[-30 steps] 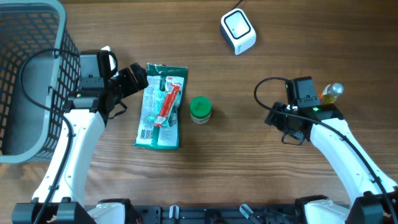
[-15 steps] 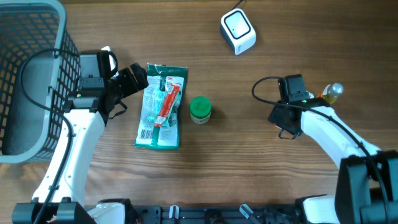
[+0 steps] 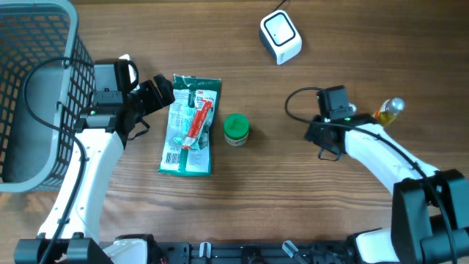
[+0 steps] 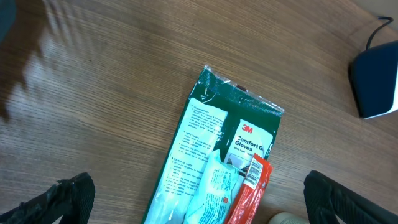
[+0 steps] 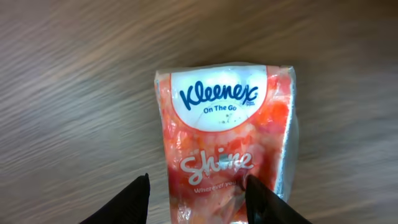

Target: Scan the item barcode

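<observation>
Right wrist view: the tissue pack sits between the fingers of your right pincer, printed face to the camera. No barcode shows on this side. The left finger has a sliver of gap to the pack's edge and the right finger overlaps it. Can't tell if the pincer is clamped on the pack or only straddling it.

Get a firm hold on the lower end first. A loose pinch on a soft pack like this will likely let it sag or slip. Then carry it toward the white scanner near the far side of the counter. Turn the wrist so the hidden back faces the scanner's window, since the barcode is probably there.

In the overhead view the right arm reaches in toward the middle of the counter with the wrist pointing down. The pack is hidden under it and the scanner is well apart. The left pincer is spread wide, holds nothing, and hangs over the top of the gloves packet. Leave it parked.
</observation>
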Controlling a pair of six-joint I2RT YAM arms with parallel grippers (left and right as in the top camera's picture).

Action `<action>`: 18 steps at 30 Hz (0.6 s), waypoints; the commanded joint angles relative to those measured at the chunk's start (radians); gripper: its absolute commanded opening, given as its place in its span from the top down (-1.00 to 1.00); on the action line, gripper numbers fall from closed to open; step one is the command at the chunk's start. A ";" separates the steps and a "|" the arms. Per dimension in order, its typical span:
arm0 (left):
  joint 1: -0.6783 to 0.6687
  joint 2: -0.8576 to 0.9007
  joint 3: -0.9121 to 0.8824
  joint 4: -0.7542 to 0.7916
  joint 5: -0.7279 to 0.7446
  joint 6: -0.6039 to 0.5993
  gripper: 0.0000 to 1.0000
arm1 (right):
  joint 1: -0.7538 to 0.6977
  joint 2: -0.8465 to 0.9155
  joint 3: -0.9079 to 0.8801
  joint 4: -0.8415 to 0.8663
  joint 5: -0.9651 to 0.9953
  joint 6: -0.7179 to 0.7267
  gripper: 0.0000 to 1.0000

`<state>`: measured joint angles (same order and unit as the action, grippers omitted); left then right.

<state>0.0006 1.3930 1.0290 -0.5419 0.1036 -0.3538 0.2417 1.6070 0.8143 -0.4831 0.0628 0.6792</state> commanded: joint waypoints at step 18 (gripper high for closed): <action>0.004 -0.013 0.017 0.002 0.011 0.006 -1.00 | 0.104 -0.018 0.136 -0.152 -0.145 -0.141 -0.27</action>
<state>0.0006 1.3930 1.0290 -0.5419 0.1036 -0.3538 0.3374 1.6176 0.8688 -0.5594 -0.0834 0.5694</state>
